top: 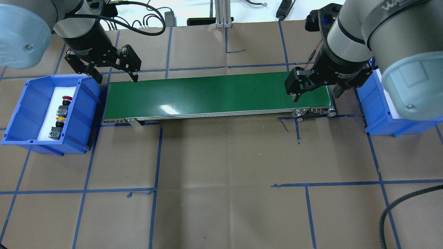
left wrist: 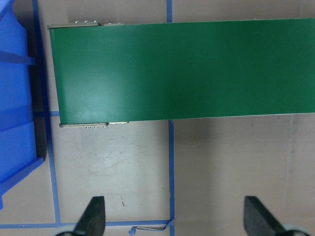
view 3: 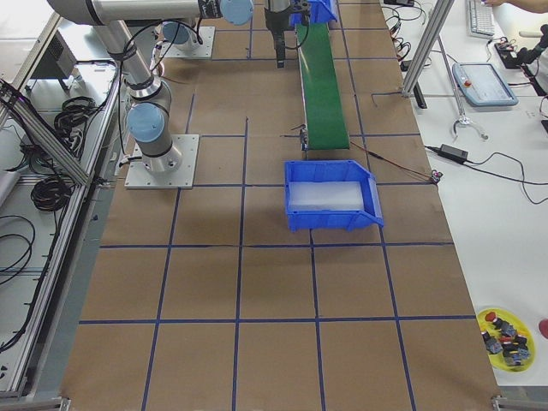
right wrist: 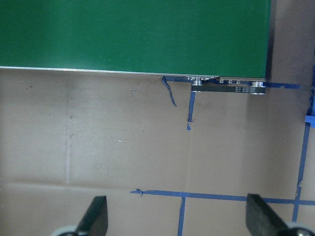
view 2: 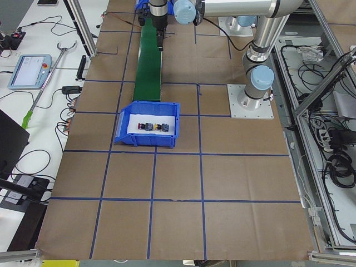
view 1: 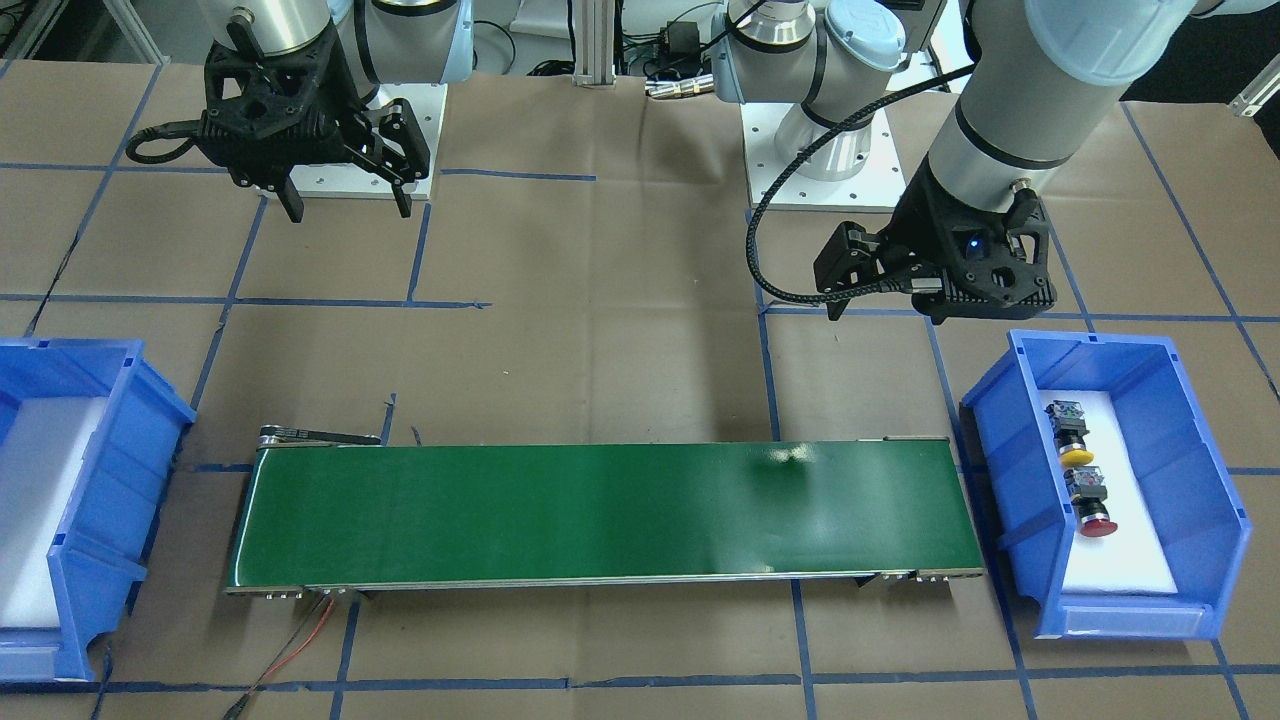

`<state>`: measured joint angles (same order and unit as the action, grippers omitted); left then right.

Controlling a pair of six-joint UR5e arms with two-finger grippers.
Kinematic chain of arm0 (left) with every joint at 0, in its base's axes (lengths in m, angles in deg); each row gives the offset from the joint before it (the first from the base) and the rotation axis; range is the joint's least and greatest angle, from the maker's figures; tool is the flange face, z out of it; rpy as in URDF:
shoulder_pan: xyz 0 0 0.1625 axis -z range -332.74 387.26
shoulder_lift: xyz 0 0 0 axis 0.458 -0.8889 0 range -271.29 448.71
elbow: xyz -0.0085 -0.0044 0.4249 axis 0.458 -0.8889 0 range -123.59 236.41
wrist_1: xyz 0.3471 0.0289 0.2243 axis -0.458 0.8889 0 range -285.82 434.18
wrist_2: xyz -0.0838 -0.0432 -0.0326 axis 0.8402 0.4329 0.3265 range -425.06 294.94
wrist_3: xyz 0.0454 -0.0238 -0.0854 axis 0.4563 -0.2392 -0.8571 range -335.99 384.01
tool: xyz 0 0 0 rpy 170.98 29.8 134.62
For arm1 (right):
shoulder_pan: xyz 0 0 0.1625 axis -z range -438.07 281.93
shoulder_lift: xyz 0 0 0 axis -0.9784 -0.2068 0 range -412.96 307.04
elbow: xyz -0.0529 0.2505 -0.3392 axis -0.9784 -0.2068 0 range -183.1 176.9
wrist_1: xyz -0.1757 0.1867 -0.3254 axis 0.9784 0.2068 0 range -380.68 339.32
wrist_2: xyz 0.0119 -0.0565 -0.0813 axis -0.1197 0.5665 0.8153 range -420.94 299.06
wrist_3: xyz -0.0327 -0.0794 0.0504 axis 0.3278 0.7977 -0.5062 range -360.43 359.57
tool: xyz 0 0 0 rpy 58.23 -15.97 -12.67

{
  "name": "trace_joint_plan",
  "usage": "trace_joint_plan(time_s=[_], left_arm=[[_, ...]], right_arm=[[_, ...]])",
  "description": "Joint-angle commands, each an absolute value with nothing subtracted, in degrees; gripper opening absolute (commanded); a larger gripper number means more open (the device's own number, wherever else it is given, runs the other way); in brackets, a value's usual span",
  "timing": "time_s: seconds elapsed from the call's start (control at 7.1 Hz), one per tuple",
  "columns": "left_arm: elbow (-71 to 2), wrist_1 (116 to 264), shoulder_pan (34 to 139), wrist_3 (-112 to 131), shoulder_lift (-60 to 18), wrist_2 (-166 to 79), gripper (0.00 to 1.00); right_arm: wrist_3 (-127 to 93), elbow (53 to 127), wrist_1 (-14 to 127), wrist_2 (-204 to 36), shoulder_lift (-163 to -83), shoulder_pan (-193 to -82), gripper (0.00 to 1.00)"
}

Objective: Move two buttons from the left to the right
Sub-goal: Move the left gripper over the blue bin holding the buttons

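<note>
Two buttons lie in the blue bin (top: 20,114) on my left side, on white foam: a red-capped one (top: 65,103) and a yellow-capped one (top: 59,123). In the front view the yellow (view 1: 1074,442) and the red (view 1: 1094,508) lie end to end in that bin (view 1: 1210,500). My left gripper (top: 117,75) is open and empty, above the left end of the green conveyor belt (top: 214,95), apart from the bin. My right gripper (top: 315,94) is open and empty above the paper beside the belt's right end. In the wrist views both the left gripper (left wrist: 174,221) and the right gripper (right wrist: 178,221) hold nothing.
A second blue bin (view 1: 110,430) with bare white foam stands at the belt's right end; it also shows in the right side view (view 3: 334,218). A yellow dish (view 3: 507,336) with spare buttons sits far off. Brown paper with blue tape lines covers the table (top: 225,166).
</note>
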<state>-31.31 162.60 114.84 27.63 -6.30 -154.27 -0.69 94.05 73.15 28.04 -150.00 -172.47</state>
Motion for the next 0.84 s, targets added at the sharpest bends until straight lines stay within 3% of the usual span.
trace_joint_plan(time_s=[0.0,0.7], left_arm=[[-31.2,162.6,114.8,27.6,-6.3,-154.2,1.0],[-31.9,162.6,114.8,27.8,-5.3,-154.2,1.0]], right_arm=[[-0.4,93.8,72.8,28.2,-150.0,-172.5,1.0],[0.0,93.3,73.0,28.2,-149.5,-172.3,1.0]])
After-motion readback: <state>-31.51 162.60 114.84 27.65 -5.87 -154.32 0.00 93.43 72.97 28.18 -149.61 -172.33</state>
